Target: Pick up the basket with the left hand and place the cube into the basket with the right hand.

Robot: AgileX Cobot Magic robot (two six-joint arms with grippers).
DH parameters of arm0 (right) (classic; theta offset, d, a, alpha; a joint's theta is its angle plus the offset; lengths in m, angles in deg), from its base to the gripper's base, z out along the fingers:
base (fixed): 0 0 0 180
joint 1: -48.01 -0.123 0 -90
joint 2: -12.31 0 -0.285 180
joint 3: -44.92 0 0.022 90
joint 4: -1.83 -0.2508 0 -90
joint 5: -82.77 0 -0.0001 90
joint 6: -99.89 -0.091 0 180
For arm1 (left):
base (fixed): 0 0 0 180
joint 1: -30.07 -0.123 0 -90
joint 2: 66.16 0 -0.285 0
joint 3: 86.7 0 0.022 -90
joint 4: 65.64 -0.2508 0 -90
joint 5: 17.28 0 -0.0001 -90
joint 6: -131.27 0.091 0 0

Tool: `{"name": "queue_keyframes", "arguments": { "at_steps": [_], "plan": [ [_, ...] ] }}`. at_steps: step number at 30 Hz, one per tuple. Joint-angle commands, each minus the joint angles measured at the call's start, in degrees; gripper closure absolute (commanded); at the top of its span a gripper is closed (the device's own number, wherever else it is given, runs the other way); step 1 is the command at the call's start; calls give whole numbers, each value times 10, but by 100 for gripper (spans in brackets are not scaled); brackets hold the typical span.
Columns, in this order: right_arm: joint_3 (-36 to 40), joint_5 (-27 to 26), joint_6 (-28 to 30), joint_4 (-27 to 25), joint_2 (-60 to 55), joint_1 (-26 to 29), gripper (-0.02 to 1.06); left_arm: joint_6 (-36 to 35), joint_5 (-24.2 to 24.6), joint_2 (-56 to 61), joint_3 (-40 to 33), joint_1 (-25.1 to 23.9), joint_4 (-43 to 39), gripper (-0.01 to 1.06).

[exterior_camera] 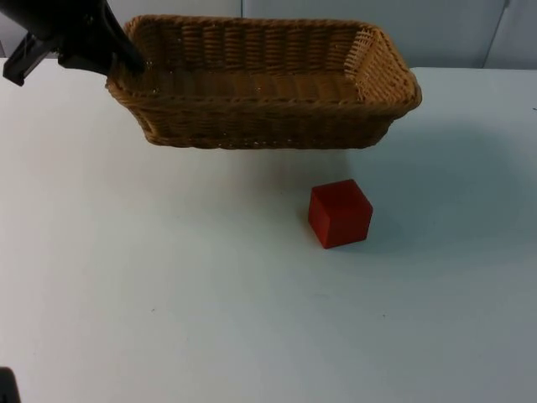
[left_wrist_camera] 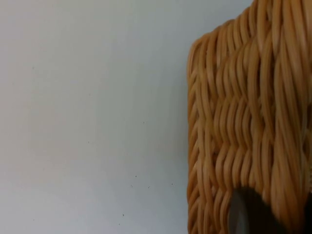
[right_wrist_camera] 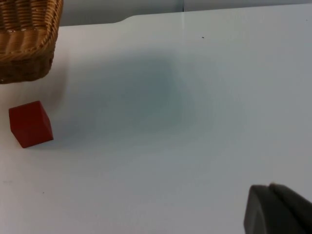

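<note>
White table top [exterior_camera: 168, 294] runs back to a grey partition wall [exterior_camera: 453, 29]. Left gripper [exterior_camera: 126, 60] is at the left short end of the wicker basket [exterior_camera: 268, 84], jaws clamped on its rim; the basket is lifted, its shadow falling on the table beneath. Left wrist view: woven wall of the basket [left_wrist_camera: 248, 122] close up, with table beside it. Red cube [exterior_camera: 340, 213] sits on the table just in front of the basket, apart from it. Right wrist view: cube [right_wrist_camera: 30, 124] and basket corner [right_wrist_camera: 27, 39]; one black fingertip [right_wrist_camera: 275, 212] visible, well apart from the cube; the right gripper is shut on nothing.
</note>
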Motion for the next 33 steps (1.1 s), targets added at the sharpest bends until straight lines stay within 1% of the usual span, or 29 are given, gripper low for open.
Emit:
{"name": "queue_keyframes", "arguments": {
  "at_steps": [1,25,27,29,30,31,32,33],
  "plan": [
    [3,-4,3,-1,2,4,105,-2,1,4,5,-1,25,105],
    [3,-4,-1,2,-2,4,105,-2,0,4,5,-1,25,105],
    [3,-4,-1,2,-46,4,105,-2,0,4,5,-1,25,105],
    [3,-4,8,-1,-118,4,105,-2,0,4,5,-1,25,105],
    [2,-6,21,-13,-152,4,105,-2,0,4,5,-1,25,105],
    [2,-6,21,-13,-152,4,105,-2,0,4,5,-1,25,105],
    [-1,-9,39,-29,-193,4,105,-2,0,4,5,-1,25,105],
    [-6,-14,64,-61,-234,4,105,-2,0,4,5,-1,25,105]
  ]
}}
